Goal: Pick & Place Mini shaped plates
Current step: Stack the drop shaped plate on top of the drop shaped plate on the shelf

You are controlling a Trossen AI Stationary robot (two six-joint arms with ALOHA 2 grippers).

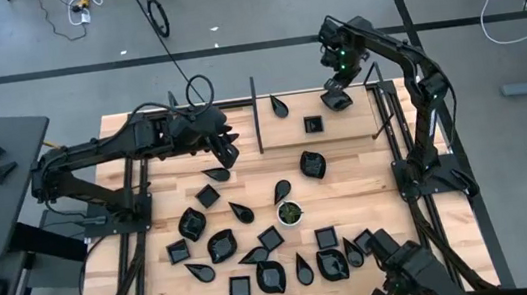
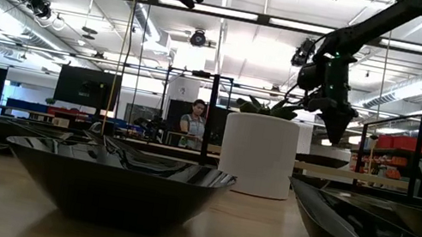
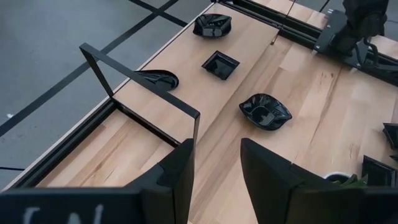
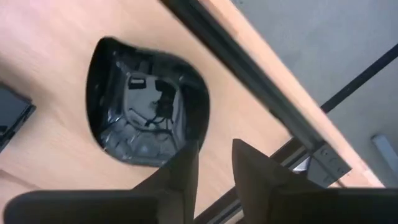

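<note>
Several glossy black mini plates (image 1: 221, 244) lie flat in a cluster on the near half of the table. Beyond the black divider frame (image 1: 257, 116) lie a teardrop plate (image 1: 281, 105), a square plate (image 1: 314, 123) and a leaf plate (image 1: 312, 165). My right gripper (image 4: 214, 165) is open and hangs just above another leaf plate (image 4: 146, 102) that rests flat by the far edge; the low view shows this gripper (image 2: 336, 123) raised off the table. My left gripper (image 3: 214, 180) is open and empty, high over the table beside the divider (image 3: 143, 81).
A small white cup with green inside (image 1: 291, 212) stands mid-table among the plates. Black rails run along the table's far edge (image 4: 249, 81) and right side (image 1: 393, 121). Bare wood (image 3: 161, 134) lies below my left gripper. A person stands in the room behind (image 2: 192, 124).
</note>
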